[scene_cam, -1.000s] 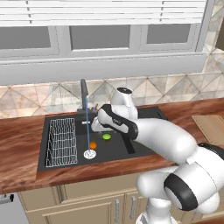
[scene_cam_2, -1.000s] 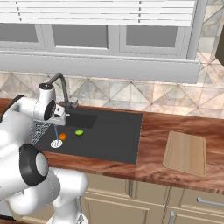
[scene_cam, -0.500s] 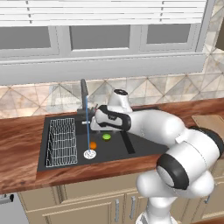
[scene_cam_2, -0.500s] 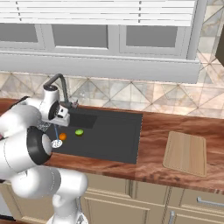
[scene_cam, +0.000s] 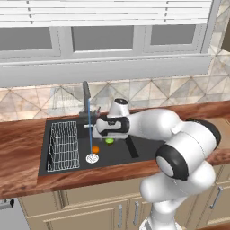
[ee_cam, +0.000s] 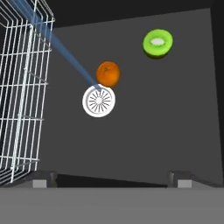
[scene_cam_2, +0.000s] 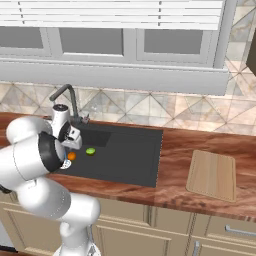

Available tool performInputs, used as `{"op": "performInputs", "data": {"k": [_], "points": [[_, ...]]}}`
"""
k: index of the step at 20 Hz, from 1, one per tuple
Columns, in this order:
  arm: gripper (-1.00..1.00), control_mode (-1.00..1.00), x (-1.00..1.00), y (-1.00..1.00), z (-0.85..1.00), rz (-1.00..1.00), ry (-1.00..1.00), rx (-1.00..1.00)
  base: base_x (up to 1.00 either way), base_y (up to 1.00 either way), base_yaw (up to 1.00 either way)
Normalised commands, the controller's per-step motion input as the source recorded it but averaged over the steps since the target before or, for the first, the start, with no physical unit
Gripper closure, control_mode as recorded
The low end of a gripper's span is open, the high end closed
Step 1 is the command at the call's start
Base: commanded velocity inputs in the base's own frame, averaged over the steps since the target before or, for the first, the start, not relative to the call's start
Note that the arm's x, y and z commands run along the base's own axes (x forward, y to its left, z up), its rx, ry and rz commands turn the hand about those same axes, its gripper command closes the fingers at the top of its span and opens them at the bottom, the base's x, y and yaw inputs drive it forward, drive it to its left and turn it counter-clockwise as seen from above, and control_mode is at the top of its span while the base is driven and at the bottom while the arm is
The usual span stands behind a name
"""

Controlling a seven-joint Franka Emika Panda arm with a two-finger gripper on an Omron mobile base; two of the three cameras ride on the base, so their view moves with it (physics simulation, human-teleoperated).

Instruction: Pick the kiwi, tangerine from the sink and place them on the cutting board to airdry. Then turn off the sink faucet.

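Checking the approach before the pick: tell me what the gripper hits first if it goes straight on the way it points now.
Most likely the bare sink floor, just short of the drain. The gripper is open; the tangerine and kiwi lie beyond that line, though depth is hard to judge.

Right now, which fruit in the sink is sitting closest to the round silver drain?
The tangerine, the orange ball. It sits right beside the drain, almost touching its rim, while the green kiwi lies farther off across the black sink floor.
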Motion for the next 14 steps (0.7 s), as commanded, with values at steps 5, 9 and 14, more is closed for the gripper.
{"op": "performInputs", "data": {"k": [5, 9, 14], "points": [[-1.00, -1.00, 0.00, 0.14, -0.14, 0.00, -0.06, -0.04, 0.00, 0.00, 0.00], [-1.00, -1.00, 0.00, 0.14, -0.10, 0.00, -0.06, -0.04, 0.00, 0.00, 0.00], [-1.00, -1.00, 0.00, 0.12, -0.07, 0.00, -0.05, -0.04, 0.00, 0.00, 0.00]]}}
